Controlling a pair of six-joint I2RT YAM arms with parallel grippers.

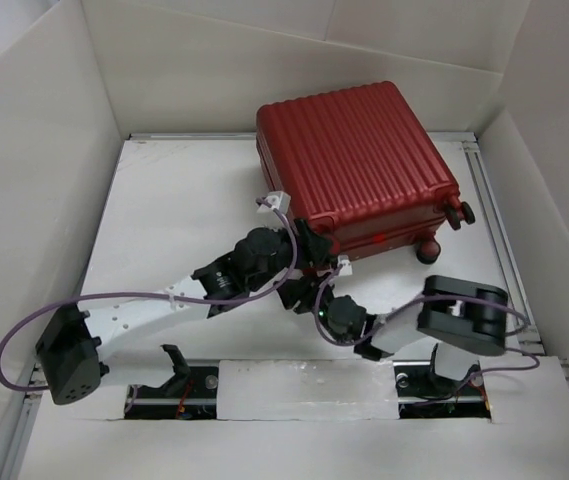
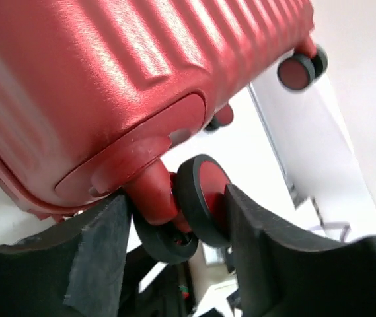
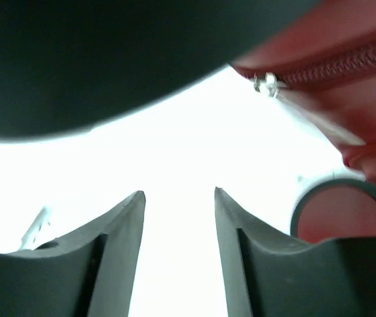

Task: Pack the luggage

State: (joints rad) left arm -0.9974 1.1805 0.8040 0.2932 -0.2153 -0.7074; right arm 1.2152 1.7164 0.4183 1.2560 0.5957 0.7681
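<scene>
The red ribbed luggage [image 1: 359, 160] lies closed and flat at the back middle-right of the table; its lining is hidden. My left gripper [image 1: 314, 248] is at its near left corner. In the left wrist view the left gripper [image 2: 178, 195] is half open around a dark caster wheel [image 2: 201, 198] of the luggage [image 2: 108, 79], one finger on each side. My right gripper [image 1: 296, 293] sits just below the left one, open and empty [image 3: 179, 191]. The right wrist view shows the luggage's zipper [image 3: 346, 63] and a wheel [image 3: 339, 211] to its right.
White walls [image 1: 34, 200] box in the table on the left, back and right. Two more wheels [image 1: 461, 212] stick out at the luggage's near right corner. A metal rail [image 1: 499, 230] runs along the table's right edge. The left arm's dark body [image 3: 108, 59] hangs over the right gripper.
</scene>
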